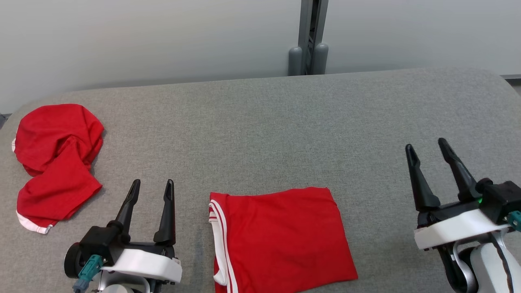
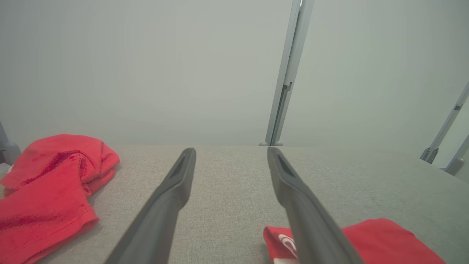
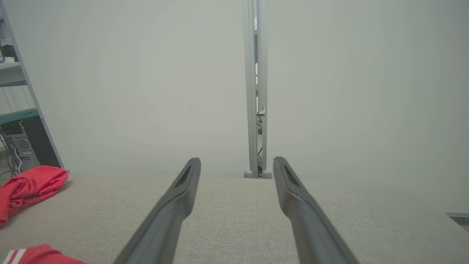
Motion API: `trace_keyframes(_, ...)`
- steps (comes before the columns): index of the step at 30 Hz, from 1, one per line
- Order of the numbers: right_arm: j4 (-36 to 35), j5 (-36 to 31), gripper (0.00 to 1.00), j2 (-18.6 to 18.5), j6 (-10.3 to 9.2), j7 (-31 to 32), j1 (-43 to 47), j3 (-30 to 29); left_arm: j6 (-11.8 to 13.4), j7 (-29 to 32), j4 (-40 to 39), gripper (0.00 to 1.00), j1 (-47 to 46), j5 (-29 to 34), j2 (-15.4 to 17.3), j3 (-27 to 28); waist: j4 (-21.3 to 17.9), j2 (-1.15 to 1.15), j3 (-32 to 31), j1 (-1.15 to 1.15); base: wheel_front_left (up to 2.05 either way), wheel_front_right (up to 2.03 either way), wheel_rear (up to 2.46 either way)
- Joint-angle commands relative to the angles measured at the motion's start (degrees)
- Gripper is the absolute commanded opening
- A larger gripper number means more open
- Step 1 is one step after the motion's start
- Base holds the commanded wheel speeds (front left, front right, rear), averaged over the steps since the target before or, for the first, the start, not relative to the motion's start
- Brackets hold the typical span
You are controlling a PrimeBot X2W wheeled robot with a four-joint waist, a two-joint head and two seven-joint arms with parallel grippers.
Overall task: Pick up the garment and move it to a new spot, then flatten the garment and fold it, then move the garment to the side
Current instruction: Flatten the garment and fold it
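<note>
A red garment with white-striped trim [image 1: 281, 238] lies folded into a neat rectangle at the near middle of the grey padded table [image 1: 285, 122]. Its corner shows in the left wrist view [image 2: 384, 238] and in the right wrist view [image 3: 33, 255]. A second red garment [image 1: 57, 162] lies crumpled at the table's left end, also seen as a crumpled heap [image 2: 47, 190] and far off [image 3: 29, 183]. My left gripper [image 1: 153, 182] stands open just left of the folded garment, empty [image 2: 231, 150]. My right gripper [image 1: 425, 143] is open and empty well to its right [image 3: 237, 159].
A pale wall with a grey upright post [image 1: 308, 36] runs behind the table's far edge. Shelving with cables [image 3: 18, 143] stands beyond the left end. Bare grey surface stretches across the middle and far right of the table.
</note>
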Motion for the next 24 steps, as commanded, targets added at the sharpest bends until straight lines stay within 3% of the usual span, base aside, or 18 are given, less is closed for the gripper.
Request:
trace_keyframes(1,-4.0,-7.9,1.00,2.8,-0.04,0.0,3.8,-4.7,-0.2,-0.2,-0.3,1.00,0.6,-0.2,0.2,0.4,-0.1,0.00,0.5,0.00,0.00,0.00,0.00)
trace_keyframes(8,-7.4,-13.3,1.00,6.5,-0.04,0.0,7.5,-8.0,-0.5,-0.2,-0.2,1.00,0.6,-1.2,0.2,0.9,0.6,0.00,1.1,0.00,0.00,0.00,0.00)
trace_keyframes(24,-7.2,-14.2,1.00,7.9,-0.04,-0.1,9.0,-8.5,0.5,-0.2,-1.5,1.00,2.6,-1.6,0.2,0.1,1.5,0.00,0.0,0.00,0.00,0.00,0.00)
